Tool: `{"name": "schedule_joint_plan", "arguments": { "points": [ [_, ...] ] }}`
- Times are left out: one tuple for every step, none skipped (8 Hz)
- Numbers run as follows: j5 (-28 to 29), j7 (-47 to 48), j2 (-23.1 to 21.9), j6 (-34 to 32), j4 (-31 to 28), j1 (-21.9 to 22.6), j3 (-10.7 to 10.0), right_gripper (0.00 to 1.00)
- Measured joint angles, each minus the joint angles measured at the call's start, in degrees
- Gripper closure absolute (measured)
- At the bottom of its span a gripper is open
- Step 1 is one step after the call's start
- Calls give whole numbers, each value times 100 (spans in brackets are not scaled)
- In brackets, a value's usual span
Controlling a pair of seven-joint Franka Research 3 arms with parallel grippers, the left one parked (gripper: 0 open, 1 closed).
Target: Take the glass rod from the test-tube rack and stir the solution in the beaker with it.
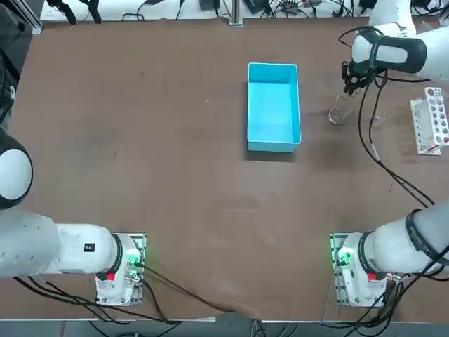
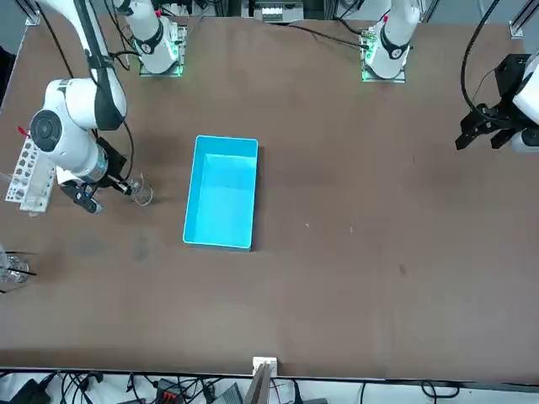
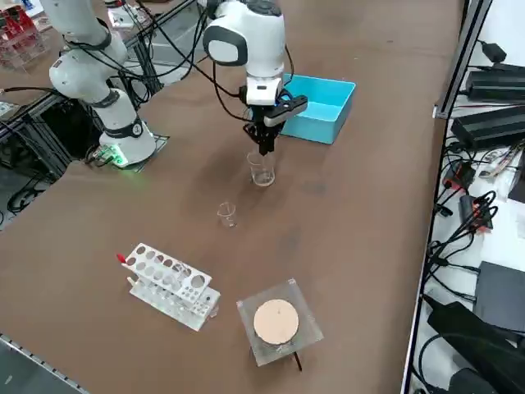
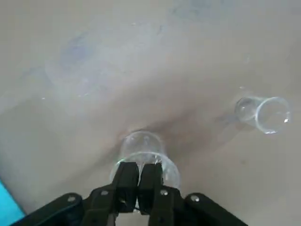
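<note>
One right gripper [image 3: 264,150] is shown poised directly above one beaker [image 3: 262,170], its two fingers [image 4: 127,181] pressed together over the round rim. The glass rod cannot be made out in any view, so whether the clenched fingers pinch it cannot be told; the solution is likewise not discernible through the glass.

One test-tube rack [image 3: 169,285] is seen lying near the table's right edge, well apart from the beaker (its two rows of round holes face upward, with a red mark at one end). One smaller clear glass vessel [image 3: 226,214] stands between the rack and the beaker, touching neither. One blue tray [image 1: 273,107] lies just beyond the beaker toward the table's middle, apart from it. One square clear block topped by a tan disc [image 3: 276,322] is placed beside the rack, close to the table's near corner in the right side view.

The brown table [image 1: 140,140] is otherwise bare across its middle and left half. Black cables [image 1: 379,154] loop through the air from the working arm back to its base.
</note>
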Motion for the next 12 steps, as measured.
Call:
{"name": "schedule_joint_plan", "arguments": {
  "points": [
    [-18, 0, -9, -9, -25, -45, -1, 95],
    [-21, 0, -22, -56, -71, -71, -2, 95],
    [-22, 0, -39, -165, -121, -75, 0, 95],
    [-22, 0, -66, -289, -148, -70, 23, 95],
    [-22, 0, -106, -396, -155, -57, 54, 95],
    [-22, 5, -133, -443, -156, -41, 78, 95],
    [-21, 73, -149, -448, -160, -18, 94, 95],
    [-19, 203, -150, -428, -160, 36, 106, 95],
    [-17, 373, -149, -379, -160, 116, 115, 95],
    [-16, 535, -144, -297, -159, 181, 125, 95],
    [-16, 661, -132, -187, -152, 235, 130, 95],
    [-16, 729, -111, -112, -105, 255, 130, 95]
  ]
}}
